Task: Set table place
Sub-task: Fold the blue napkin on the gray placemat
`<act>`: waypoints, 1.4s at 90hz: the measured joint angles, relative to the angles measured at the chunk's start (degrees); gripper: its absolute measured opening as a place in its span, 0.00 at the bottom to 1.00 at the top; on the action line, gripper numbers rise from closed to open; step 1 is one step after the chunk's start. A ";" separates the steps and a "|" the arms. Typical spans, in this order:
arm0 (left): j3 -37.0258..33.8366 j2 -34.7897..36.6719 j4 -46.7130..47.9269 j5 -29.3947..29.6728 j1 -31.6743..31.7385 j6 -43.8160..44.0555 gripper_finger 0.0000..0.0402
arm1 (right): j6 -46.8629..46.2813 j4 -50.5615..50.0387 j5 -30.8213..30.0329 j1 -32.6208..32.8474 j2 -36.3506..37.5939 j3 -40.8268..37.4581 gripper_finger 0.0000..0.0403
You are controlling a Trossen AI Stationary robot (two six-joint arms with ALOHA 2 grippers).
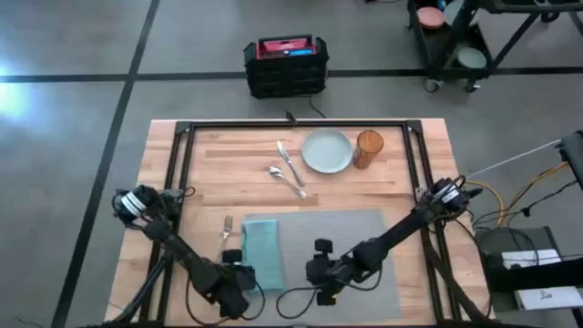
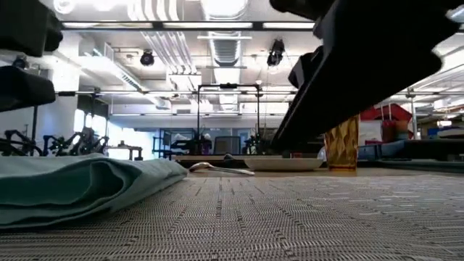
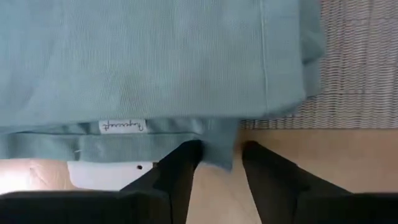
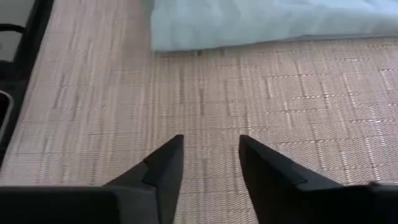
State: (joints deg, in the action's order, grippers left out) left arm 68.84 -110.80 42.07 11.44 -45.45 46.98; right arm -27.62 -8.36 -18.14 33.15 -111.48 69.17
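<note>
- High view shows the grey placemat (image 1: 351,241) on the near half of the table (image 1: 237,155), with the teal napkin (image 1: 262,251) folded along its left edge; the fork (image 1: 227,228) lies just beside the napkin on bare wood.
- Farther back sit the knife (image 1: 289,162), spoon (image 1: 286,180), pale plate (image 1: 327,150) and amber glass (image 1: 368,148), none of them on the mat yet.
- Left gripper (image 3: 217,165) hangs at the napkin's near edge, fingers narrowly parted with a loose corner of cloth between them; I judge it not pinched.
- Right gripper (image 4: 210,162) hovers over bare mat, fingers apart, holding nothing.
- Napkin looks soft and light; it will sag, so take a folded edge.
- Plate and glass look breakable; I would grip the plate by its rim and the glass by its faceted wall. Cutlery is thin and slippery, best taken across the handle.
- A white label (image 3: 122,126) sewn on the napkin carries 1 cursive word I cannot read.
</note>
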 joint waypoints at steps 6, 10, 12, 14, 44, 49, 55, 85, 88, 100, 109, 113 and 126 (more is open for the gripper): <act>1.10 -1.05 0.22 -0.03 0.00 -0.03 0.29 | -1.56 -0.03 0.03 0.58 -0.02 0.00 0.41; 1.56 -1.07 0.48 0.06 0.00 -0.24 0.29 | -2.67 0.11 0.03 0.76 -0.11 0.00 0.42; 1.67 -0.97 0.57 0.16 0.00 -0.27 0.29 | -3.08 0.26 0.03 0.81 -0.18 0.00 0.43; 1.83 -0.97 0.67 0.31 0.00 -0.33 0.28 | -3.51 0.27 0.04 0.96 -0.28 -0.01 0.43; 5.39 2.61 1.60 3.03 1.25 2.10 0.02 | -0.05 -2.82 2.97 1.48 1.77 2.22 0.39; 7.47 4.21 1.40 4.21 1.48 1.68 0.01 | 2.09 -3.10 3.46 1.79 3.80 3.70 0.37; 9.69 6.02 1.63 5.65 1.96 -0.25 0.00 | 4.63 -4.93 3.60 1.97 6.11 4.98 0.35; 15.52 14.42 2.16 15.35 9.20 -11.74 0.00 | 5.76 -7.11 3.12 1.94 12.79 5.80 0.31; 15.44 15.03 2.11 15.26 10.30 -12.73 0.00 | 5.51 -7.21 3.11 1.84 12.86 5.79 0.32; 15.09 16.46 2.10 15.24 13.95 -15.77 0.00 | 4.88 -9.68 2.32 1.18 14.53 5.86 0.40; 14.99 16.65 2.09 12.38 15.40 -16.64 0.00 | 4.47 -16.14 2.02 0.47 16.21 7.59 0.45; 14.99 16.76 1.95 11.50 15.52 -16.82 0.00 | 4.49 -19.17 1.78 0.43 17.07 8.49 0.47; 14.99 16.87 1.42 10.36 15.35 -17.60 0.00 | 4.68 -21.46 -1.27 0.30 18.64 9.22 0.49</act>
State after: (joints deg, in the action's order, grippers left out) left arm 83.83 -93.92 43.49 21.79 -30.10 29.38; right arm -22.95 -29.82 -19.40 33.45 -92.84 78.39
